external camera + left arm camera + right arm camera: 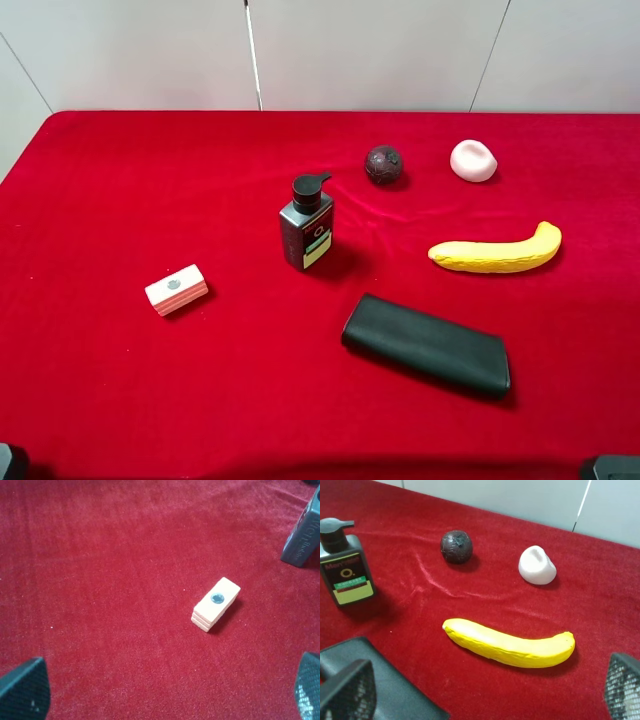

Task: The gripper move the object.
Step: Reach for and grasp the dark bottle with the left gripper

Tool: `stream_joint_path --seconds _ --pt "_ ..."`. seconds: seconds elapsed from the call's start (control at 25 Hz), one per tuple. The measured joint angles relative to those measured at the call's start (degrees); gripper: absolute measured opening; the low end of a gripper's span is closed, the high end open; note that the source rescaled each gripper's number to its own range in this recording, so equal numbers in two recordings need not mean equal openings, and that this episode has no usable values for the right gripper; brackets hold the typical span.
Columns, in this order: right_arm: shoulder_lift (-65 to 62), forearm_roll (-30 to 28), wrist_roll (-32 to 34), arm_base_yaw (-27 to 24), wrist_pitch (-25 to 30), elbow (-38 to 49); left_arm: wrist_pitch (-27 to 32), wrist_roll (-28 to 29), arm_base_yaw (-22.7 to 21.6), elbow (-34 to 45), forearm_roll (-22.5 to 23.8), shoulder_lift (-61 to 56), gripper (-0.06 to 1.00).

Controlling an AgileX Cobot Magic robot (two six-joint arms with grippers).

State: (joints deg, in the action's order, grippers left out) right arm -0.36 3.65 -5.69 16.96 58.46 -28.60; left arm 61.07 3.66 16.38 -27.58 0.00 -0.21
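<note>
Hovering spread and empty, left gripper (165, 692) and right gripper (485, 690) have not yet reached the upright bottle (306, 232); approach and grasp likely follow.

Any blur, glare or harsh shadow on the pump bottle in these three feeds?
Exterior high: sharp, evenly lit; the pump bottle throws only a soft shadow to its right in that view. Left wrist: slightly soft; just the bottle's corner shows at the frame edge, lettering blurred. Right wrist: label fairly clear, no glare on it; faint sheen on the banana.
</note>
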Motion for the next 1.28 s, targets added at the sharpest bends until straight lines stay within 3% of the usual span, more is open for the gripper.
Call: stream_joint_path --seconds 0.96,1.28 --pt "0.00 0.00 0.00 0.00 0.07 0.00 0.00 -0.12 0.00 0.00 0.00 0.24 0.97" --pt "0.00 0.00 0.00 0.00 0.01 0.00 -0.88 -3.14 0.00 -2.99 0.00 9.47 0.97"
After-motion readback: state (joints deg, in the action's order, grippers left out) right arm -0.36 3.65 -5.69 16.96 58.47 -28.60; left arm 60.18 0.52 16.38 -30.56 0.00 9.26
